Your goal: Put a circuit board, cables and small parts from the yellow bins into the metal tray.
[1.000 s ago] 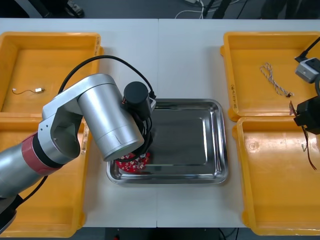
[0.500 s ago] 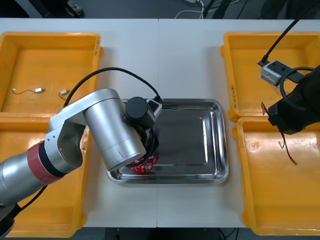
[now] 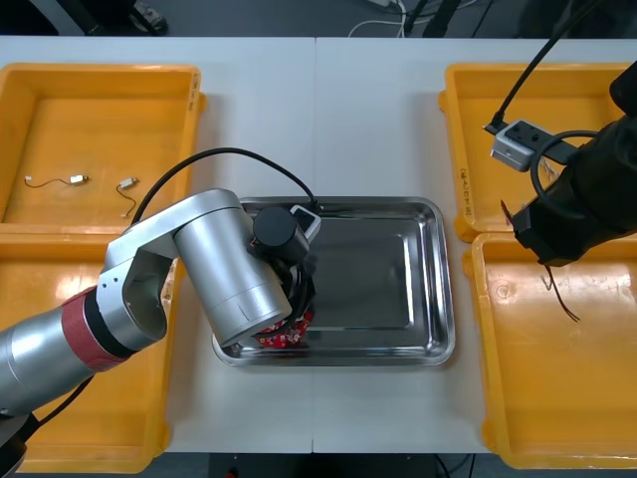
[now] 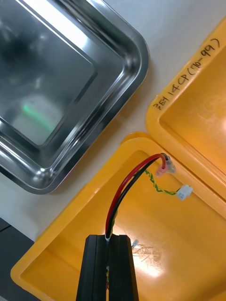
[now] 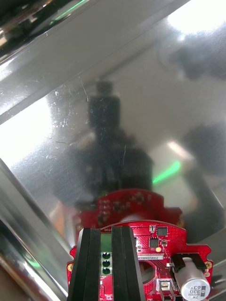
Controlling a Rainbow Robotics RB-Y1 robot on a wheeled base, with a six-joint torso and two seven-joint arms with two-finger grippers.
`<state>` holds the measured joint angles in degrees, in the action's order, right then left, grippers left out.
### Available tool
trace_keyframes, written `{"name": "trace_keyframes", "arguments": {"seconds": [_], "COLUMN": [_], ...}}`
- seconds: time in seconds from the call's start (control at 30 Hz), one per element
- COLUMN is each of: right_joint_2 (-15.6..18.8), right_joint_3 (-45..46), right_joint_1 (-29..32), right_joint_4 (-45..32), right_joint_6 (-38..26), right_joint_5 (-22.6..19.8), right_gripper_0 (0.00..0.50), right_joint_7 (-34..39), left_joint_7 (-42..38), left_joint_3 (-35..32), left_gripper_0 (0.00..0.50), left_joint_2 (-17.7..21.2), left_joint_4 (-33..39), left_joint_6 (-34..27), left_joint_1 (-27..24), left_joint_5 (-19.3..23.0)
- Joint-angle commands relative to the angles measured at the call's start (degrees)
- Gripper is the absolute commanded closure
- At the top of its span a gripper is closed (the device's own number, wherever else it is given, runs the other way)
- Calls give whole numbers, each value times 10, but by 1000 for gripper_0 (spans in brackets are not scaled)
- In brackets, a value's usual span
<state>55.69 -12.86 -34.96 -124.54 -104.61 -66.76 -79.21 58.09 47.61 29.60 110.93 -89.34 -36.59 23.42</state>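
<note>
As you read from the near edge outward, you have first the near left yellow bin (image 3: 129, 423) and the near right yellow bin (image 3: 557, 398), one at each side of the table (image 3: 378, 119). Next, between the bins: the metal tray (image 3: 438, 299), bare and shiny. In its near left corner is your left gripper (image 5: 106, 233), fingers narrow and pinched on the green terminal block of a round red circuit board (image 3: 289, 336) held low over the tray floor; you cannot tell whether it touches. Next, your right gripper (image 4: 111, 237), over the inner edge where the two right bins meet, fingers clamped narrow on a red and black cable (image 4: 123, 188) that hangs over the near right bin and ends in a white plug (image 4: 185, 191). Farthest: the far left yellow bin (image 3: 100, 119), holding two small metal parts (image 3: 76, 180) on thin wires, and the far right yellow bin (image 3: 478, 189).
</note>
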Motion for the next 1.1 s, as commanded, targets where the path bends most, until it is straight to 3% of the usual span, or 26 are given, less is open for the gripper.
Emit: {"name": "trace_keyframes", "arguments": {"seconds": [0.03, 0.67, 0.73, 0.77, 0.8, 0.83, 0.9, 1.1], "right_joint_2": [5, -14, -16, -16, -16, -16, -17, -17], "right_joint_3": [-29, -49, -49, -49, -49, -49, -49, -49], "right_joint_1": [-37, -38, -39, -39, -39, -39, -39, -39], "right_joint_4": [-13, -27, -27, -27, -27, -27, -27, -27], "right_joint_6": [5, -12, -14, -15, -16, -16, -16, -16], "right_joint_5": [2, 23, 23, 22, 22, 23, 23, 23], "right_gripper_0": [500, 500, 500, 500, 500, 500, 500, 500], "right_joint_7": [-12, -15, -15, -13, -12, -11, -10, -10], "left_joint_7": [-28, -33, -33, -33, -33, -33, -32, -31], "left_joint_3": [13, 13, 14, 14, 14, 14, 14, 14], "left_gripper_0": [500, 488, 370, 232, 192, 109, 56, 29], "left_joint_2": [2, 6, 6, 6, 6, 7, 8, 8], "left_joint_4": [2, 2, 2, 2, 2, 2, 2, 2], "left_joint_6": [12, 15, 15, 15, 15, 16, 16, 15], "left_joint_1": [6, 9, 9, 10, 10, 10, 10, 10], "left_joint_5": [-7, -7, -8, -8, -8, -8, -8, -10]}}
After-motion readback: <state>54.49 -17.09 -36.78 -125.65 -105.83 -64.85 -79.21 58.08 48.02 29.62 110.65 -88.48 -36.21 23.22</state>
